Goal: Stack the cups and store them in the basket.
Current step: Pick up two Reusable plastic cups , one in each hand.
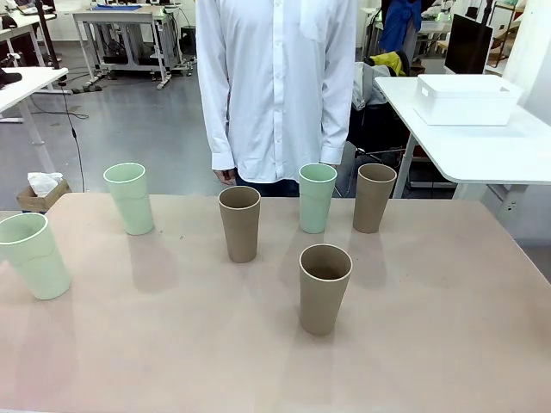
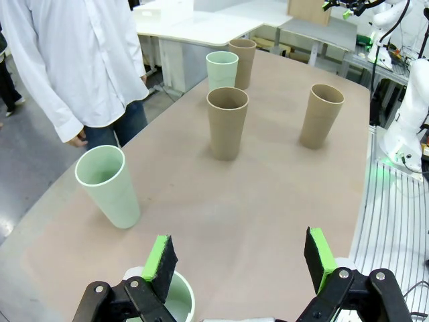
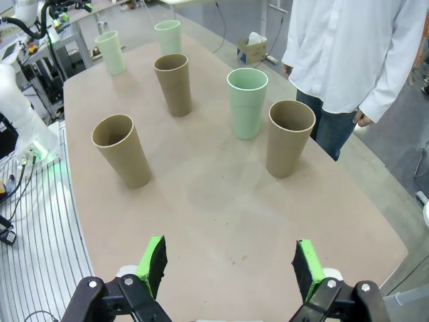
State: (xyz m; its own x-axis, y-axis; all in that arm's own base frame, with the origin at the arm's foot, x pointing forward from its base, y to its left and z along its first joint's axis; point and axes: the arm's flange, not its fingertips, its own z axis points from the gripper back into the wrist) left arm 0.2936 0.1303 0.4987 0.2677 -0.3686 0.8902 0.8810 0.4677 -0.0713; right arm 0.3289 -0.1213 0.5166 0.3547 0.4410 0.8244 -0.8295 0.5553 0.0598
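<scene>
Six cups stand upright on the brown table. In the front view, mint cups are at the far left, back left and back middle. Tan cups are at the middle, back right and nearest the front. The white basket sits on a separate table at the back right. My left gripper is open above the table, with a mint cup just under one finger. My right gripper is open over bare table, short of a tan cup.
A person in a white shirt stands at the far edge with both arms hanging down. The table's near edge is bare. A cardboard box sits on the floor at the left.
</scene>
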